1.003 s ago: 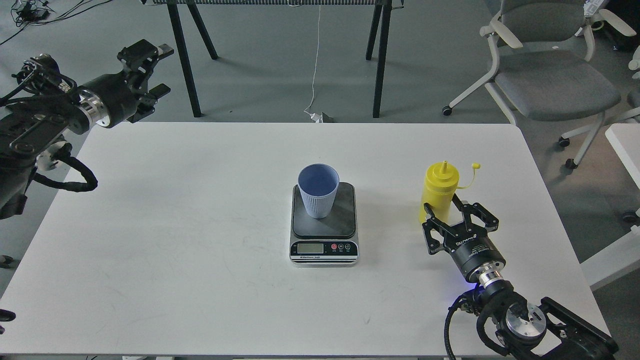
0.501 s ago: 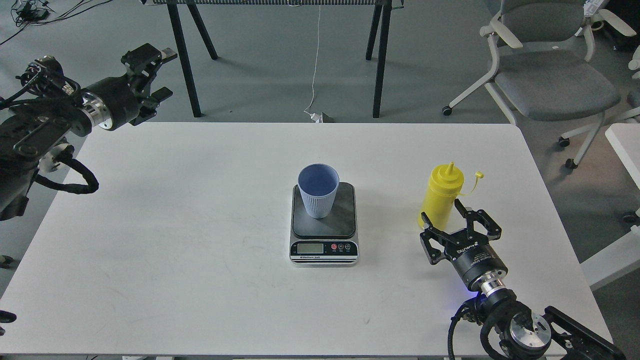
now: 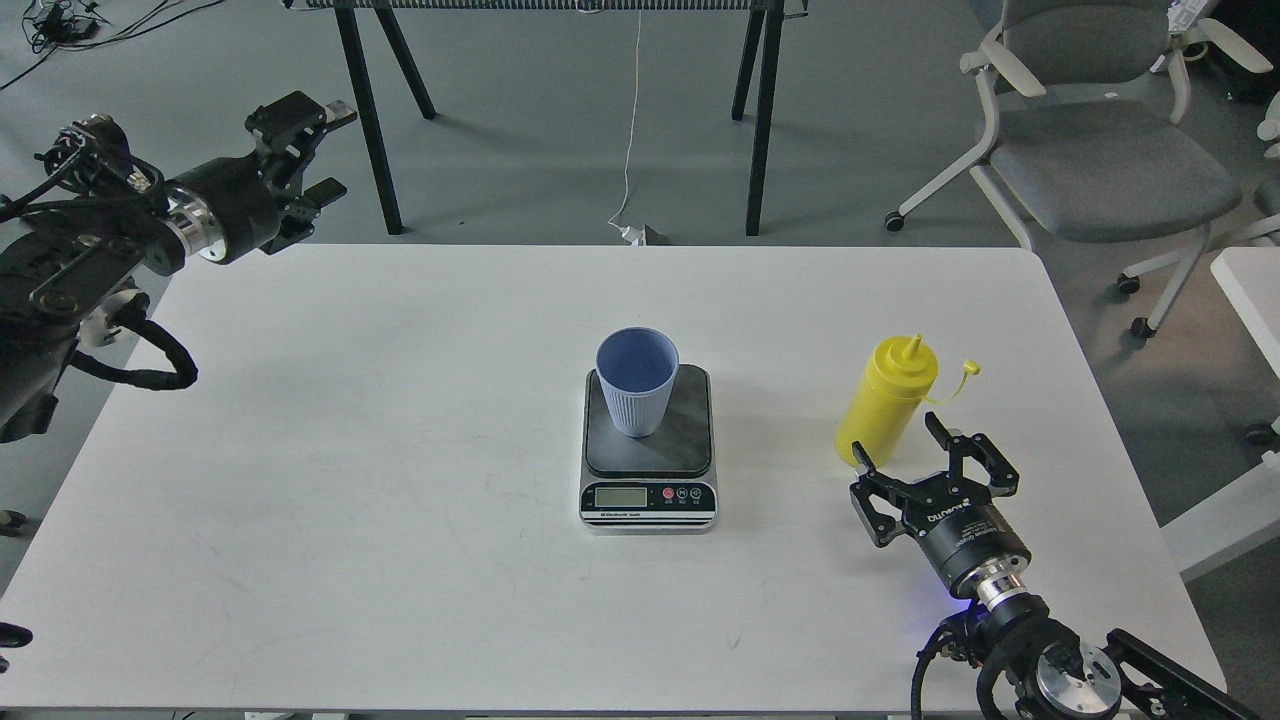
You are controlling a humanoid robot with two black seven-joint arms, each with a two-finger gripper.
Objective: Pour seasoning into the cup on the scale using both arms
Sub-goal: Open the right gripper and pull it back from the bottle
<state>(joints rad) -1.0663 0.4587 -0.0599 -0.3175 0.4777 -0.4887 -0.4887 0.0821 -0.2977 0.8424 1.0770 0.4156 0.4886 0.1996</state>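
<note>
The right gripper (image 3: 908,448) sits in the lower right of the frame with its two fingers spread wide. It holds nothing. The fingertips stand in front of the lower half of the seasoning (image 3: 888,401) and off to its right, but I cannot tell if either one touches the plastic. The left gripper (image 3: 305,150) is in the upper left of the frame, above the far left corner of the table (image 3: 350,500), well apart from everything. Its fingers also look parted and empty.

The seasoning is a yellow squeeze bottle that stands on the table at the right of the frame, with its top leaning toward the right. Its pointed nozzle is bare, and the small cap hangs off on a thin tether to the right. The plastic looks soft, so in my judgement a firm squeeze could push the contents out too early.

In the middle of the frame the cup (image 3: 637,380), light blue with fine ribs, stands upright on the left back part of the scale (image 3: 649,445). Its inside looks empty. The display on the scale is too small to read.

So the cup is in place, and the right gripper has just let go of the bottle and is backing away, but I cannot tell if the pouring is done.
</note>
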